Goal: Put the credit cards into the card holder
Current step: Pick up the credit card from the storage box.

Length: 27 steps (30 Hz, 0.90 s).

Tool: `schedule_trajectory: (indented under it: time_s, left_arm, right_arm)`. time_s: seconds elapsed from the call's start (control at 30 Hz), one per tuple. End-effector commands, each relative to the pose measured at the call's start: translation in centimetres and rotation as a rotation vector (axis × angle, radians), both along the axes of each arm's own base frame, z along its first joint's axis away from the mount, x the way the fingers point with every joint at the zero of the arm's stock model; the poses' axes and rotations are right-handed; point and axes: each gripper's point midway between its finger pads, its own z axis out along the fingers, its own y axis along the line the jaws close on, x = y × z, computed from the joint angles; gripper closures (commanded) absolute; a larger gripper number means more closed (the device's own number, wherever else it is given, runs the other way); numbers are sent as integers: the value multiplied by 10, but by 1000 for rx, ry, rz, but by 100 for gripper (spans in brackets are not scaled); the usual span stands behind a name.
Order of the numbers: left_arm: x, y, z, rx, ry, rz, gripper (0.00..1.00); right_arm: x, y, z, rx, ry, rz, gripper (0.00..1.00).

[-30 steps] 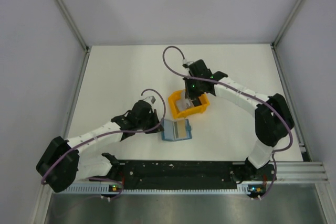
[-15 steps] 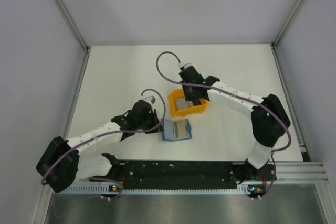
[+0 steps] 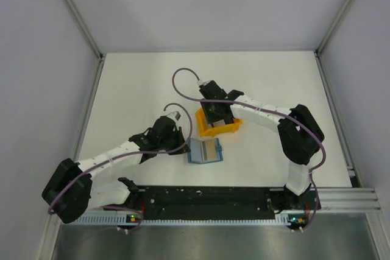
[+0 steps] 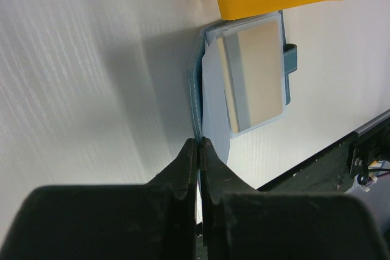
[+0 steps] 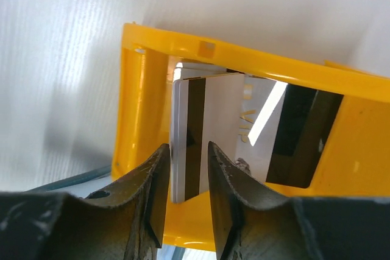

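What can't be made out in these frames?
- Top view: fingertips of the right gripper and credit cards, hidden under its wrist above the orange tray.
- Right wrist view: card count; they overlap, fingers cover lower edges.
- Left wrist view: how deep the left gripper pinches the card holder; fingertips cover it.

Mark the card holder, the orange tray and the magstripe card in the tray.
card holder [image 4: 195,89], left wrist view, on its teal spine edge.
orange tray [image 5: 256,62], right wrist view, on the far rim.
magstripe card [image 5: 222,120], right wrist view, on the pale face beside the dark stripe.
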Motion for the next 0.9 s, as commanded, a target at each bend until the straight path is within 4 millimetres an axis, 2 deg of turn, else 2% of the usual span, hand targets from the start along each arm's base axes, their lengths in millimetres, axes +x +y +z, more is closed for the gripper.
schedule_trajectory:
  time_s: [0.0,0.13,0.27,0.37,0.5,0.63,0.8,0.87]
  left_arm:
    - [11,-8,15,-41,-55,-6,100]
    - [11,-8,15,-38,-56,-9,100]
    - [11,-8,16,-41,-58,-10,100]
    - [11,-9,16,-43,-58,-11,100]
    - [10,-8,15,-45,-57,-16,100]
    - [9,-9,14,-45,-54,-17,100]
    - [10,-8,15,-45,-57,-16,100]
    - [10,-8,14,-45,-57,-16,100]
  right_arm:
    - [1,22,19,77,-11,38,68]
    - [5,17,23,66,-35,16,67]
    - [17,7,26,49,-63,-24,61]
    - [21,-2,18,28,-52,-37,50]
    - [22,-4,1,13,-9,-32,30]
    - [23,-5,-12,-9,7,-40,20]
    - [24,-8,-29,-49,28,-38,19]
    - [24,-13,-32,-68,22,-53,24]
